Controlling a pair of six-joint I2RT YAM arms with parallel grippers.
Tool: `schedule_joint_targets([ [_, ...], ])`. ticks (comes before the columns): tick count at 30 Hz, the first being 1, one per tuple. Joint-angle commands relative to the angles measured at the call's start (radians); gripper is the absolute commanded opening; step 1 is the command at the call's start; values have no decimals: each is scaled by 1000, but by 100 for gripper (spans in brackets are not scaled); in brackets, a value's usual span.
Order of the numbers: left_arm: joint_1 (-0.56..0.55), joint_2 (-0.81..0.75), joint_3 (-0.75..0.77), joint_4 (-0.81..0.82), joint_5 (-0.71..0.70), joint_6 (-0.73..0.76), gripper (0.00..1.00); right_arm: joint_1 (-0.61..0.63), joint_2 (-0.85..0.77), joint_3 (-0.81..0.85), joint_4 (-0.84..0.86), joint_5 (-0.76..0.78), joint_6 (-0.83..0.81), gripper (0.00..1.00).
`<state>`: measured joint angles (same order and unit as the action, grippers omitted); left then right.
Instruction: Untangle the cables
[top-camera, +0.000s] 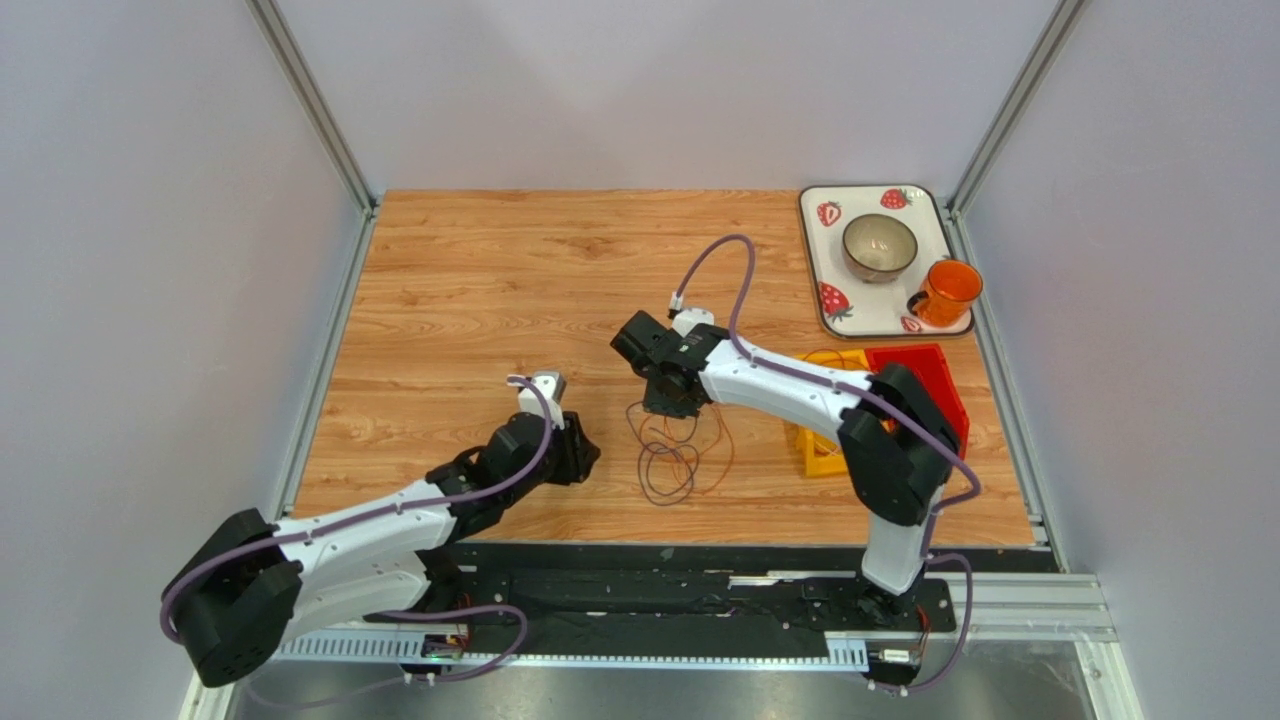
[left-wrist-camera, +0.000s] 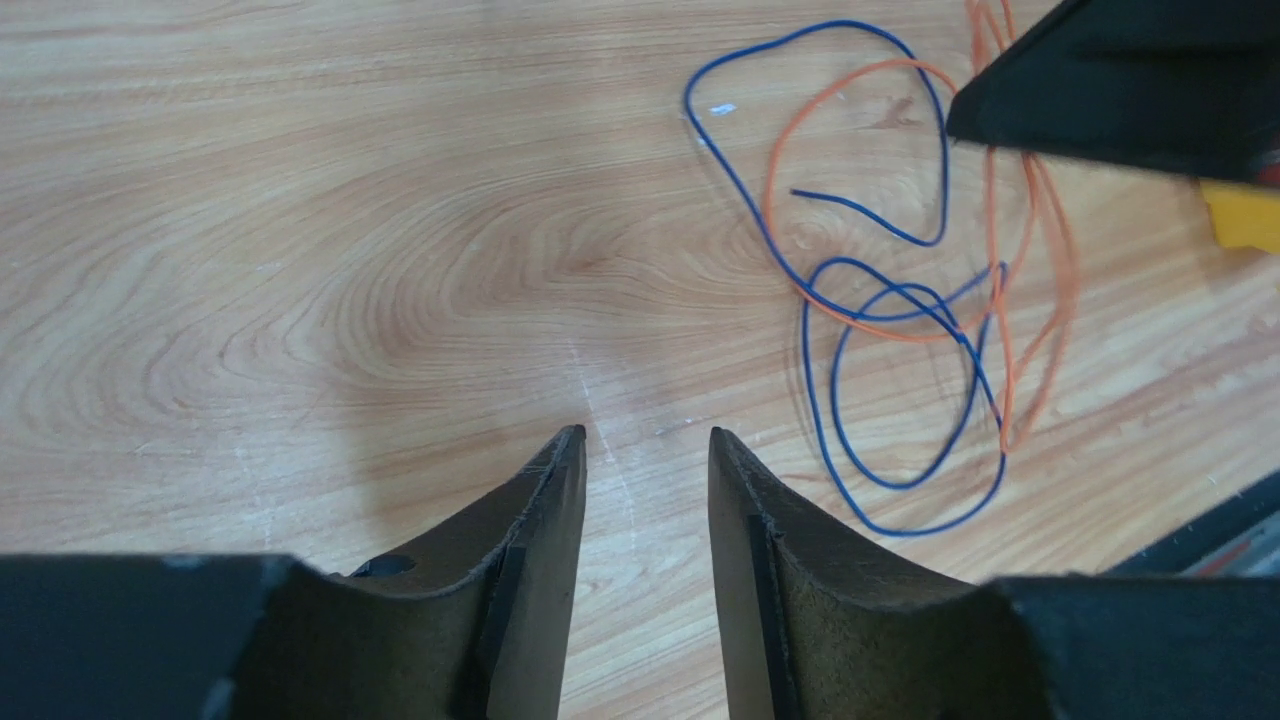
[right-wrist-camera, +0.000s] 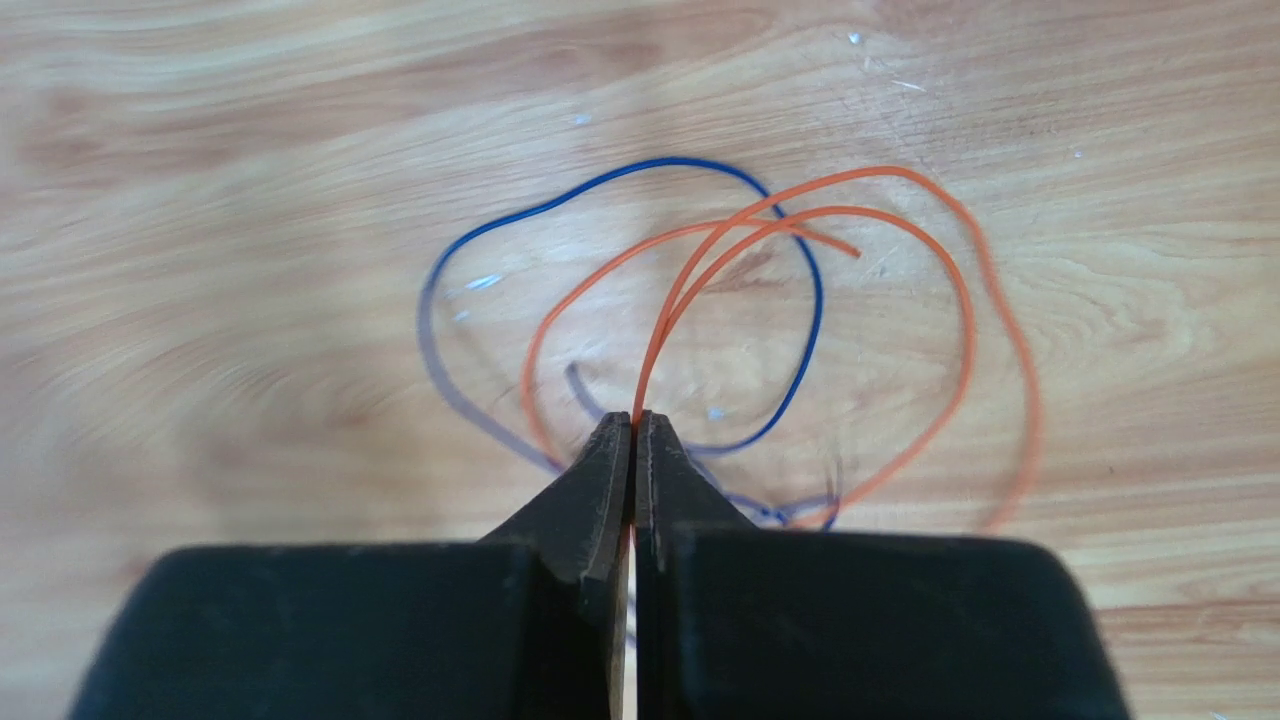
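Observation:
Two thin cables lie tangled on the wooden table (top-camera: 481, 285), showing as a small heap (top-camera: 672, 458) in the top view. One is orange (right-wrist-camera: 902, 171) and one is dark blue (right-wrist-camera: 676, 161). My right gripper (right-wrist-camera: 633, 425) is shut on a strand of the orange cable, right above the heap (top-camera: 669, 398). My left gripper (left-wrist-camera: 646, 438) is open and empty, low over bare wood to the left of the heap (top-camera: 579, 450). Its view shows the blue cable (left-wrist-camera: 842, 23) looped through the orange cable (left-wrist-camera: 769, 188), with the right gripper's black body (left-wrist-camera: 1112, 90) above them.
A strawberry-print tray (top-camera: 819, 300) at the back right holds a bowl (top-camera: 879, 245) and an orange cup (top-camera: 947, 290). A red bin (top-camera: 924, 375) and a yellow bin (top-camera: 824, 450) sit under the right arm. Metal frame posts stand at the back corners.

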<state>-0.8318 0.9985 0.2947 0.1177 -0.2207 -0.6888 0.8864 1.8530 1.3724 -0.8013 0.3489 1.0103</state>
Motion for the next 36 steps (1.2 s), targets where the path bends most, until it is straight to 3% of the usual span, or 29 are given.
schedule_joint_targets([
  [1, -4, -44, -22, 111, 82, 46, 46, 8, -179, 14, 27, 18, -55, 0],
  [6, -18, -17, -25, 169, 155, 51, 47, 9, -304, 19, 4, 32, -85, 0],
  [10, -55, 95, 9, 209, 167, 40, 47, 8, -402, 4, 7, 45, -101, 0],
  [20, -242, 408, 205, 139, 46, -49, 47, 6, -518, -39, 7, 102, -128, 0],
  [26, -283, 505, 349, -74, -98, -112, 47, 8, -532, -50, 14, 96, -128, 0],
  [30, -323, 610, 484, -361, -255, -202, 43, 9, -546, -68, 22, 93, -128, 0],
  [32, -326, 650, 540, -398, -275, -222, 41, 6, -555, -75, 25, 96, -128, 0],
  [36, -328, 770, 630, -516, -302, -248, 24, 8, -577, -88, 24, 98, -131, 0],
])
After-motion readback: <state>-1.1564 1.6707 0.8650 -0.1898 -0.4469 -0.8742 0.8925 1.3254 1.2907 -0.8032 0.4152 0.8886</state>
